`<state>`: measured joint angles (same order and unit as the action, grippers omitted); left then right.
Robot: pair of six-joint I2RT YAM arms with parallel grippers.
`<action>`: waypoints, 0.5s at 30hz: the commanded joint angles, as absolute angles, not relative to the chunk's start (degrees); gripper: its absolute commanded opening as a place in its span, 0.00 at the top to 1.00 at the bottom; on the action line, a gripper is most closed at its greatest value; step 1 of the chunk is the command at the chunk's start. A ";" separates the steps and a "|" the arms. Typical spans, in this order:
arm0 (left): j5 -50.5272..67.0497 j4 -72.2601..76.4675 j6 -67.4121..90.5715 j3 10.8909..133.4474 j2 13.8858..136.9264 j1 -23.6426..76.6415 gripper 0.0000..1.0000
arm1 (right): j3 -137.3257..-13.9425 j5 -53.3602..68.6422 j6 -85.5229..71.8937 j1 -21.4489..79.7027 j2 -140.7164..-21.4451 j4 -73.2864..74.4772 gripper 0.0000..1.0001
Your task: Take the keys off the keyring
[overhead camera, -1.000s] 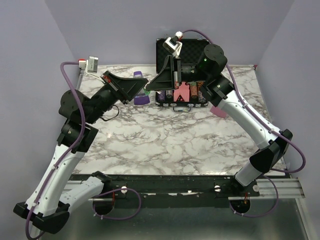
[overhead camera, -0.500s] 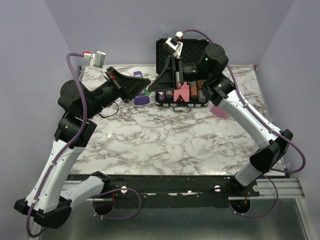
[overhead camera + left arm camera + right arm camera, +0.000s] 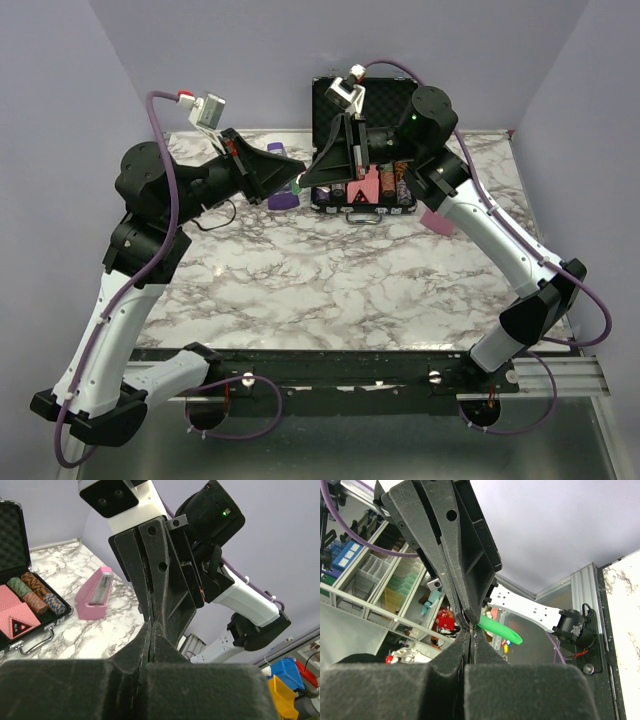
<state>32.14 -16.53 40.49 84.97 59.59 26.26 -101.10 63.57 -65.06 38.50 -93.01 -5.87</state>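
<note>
The keyring's bright green oval plastic tag (image 3: 501, 630) hangs in the air above the surface, slanting down and to the right, its thin metal ring (image 3: 465, 618) just showing where the left gripper's (image 3: 466, 614) shut jaws meet the right gripper's (image 3: 470, 636) tip to tip, with no keys discernible.

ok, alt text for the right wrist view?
The right gripper and left gripper, both shut, meet tip to tip, with the keyring caught where they meet and its green tag sticking out to the right. Shelving lies behind.
</note>
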 commanded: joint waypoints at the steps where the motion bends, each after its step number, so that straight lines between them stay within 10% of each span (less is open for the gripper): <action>1: 39.90 -24.25 36.83 86.92 62.57 27.51 1.00 | -102.22 62.84 -65.04 39.90 -93.87 -5.63 0.99; 15: 41.83 -32.52 30.15 89.74 64.60 27.51 1.00 | -102.22 64.25 -64.69 39.90 -94.22 -4.31 0.99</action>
